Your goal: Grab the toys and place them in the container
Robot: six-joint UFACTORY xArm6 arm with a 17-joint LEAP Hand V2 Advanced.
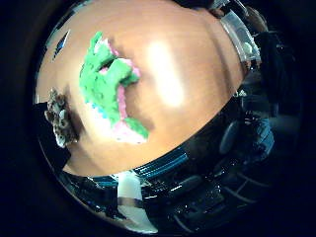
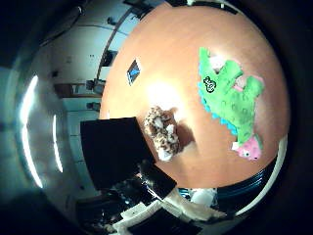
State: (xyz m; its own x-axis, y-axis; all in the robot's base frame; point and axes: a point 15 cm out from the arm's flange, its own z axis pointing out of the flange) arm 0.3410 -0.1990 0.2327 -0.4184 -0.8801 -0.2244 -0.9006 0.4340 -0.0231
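A green plush dinosaur (image 2: 230, 98) with pink belly and blue spikes lies flat on the round wooden table (image 1: 168, 113). A small spotted brown plush toy (image 2: 161, 129) lies a short way from it, near the table's rim. A clear plastic container (image 1: 239, 37) stands at the table's edge, across the table from the spotted toy. My right hand (image 1: 131, 200) hovers well above the tabletop, over neither toy. Only a white curved part of it shows at the view's edge. It holds nothing.
A black box (image 2: 112, 152) stands just off the table's rim beside the spotted toy. A small dark blue card (image 2: 133, 72) lies on the wood farther along. Dark chairs and equipment (image 1: 247, 138) crowd the floor past the table's edge.
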